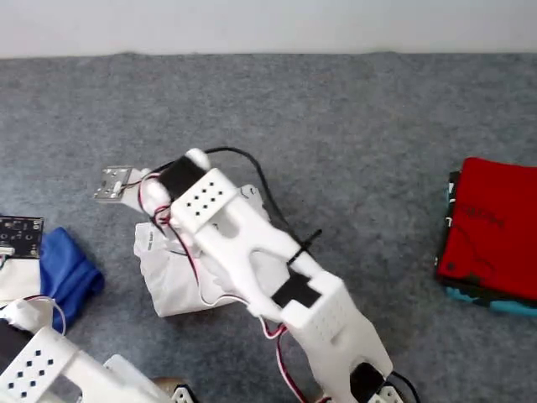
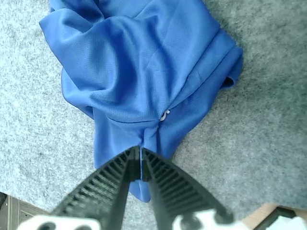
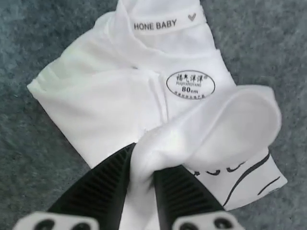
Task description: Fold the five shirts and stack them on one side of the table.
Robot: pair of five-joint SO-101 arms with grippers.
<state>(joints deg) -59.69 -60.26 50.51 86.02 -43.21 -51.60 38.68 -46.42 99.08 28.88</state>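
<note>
The right claw (image 3: 144, 160), clenched on a loose fold of the white shirt (image 3: 110, 100) well apart from the red-topped stack (image 1: 491, 231), could drag the whole folded bundle askew, while the left claw (image 2: 140, 155), shut and empty above the blue shirt (image 2: 144, 62) farther from that stack, has no hold to lose.

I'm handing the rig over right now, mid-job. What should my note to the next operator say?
Left tool: shut on nothing, above the blue shirt, which lies crumpled on the left arm's side of the table.
Right tool: shut on a lifted flap of the white shirt, mid-table and partly folded.
Done: a stack at the right edge, with the red shirt on top, a teal one and something dark beneath. The number of layers is unclear.
Left: finish folding the white shirt, fold the blue one, then add both to the stack.
</note>
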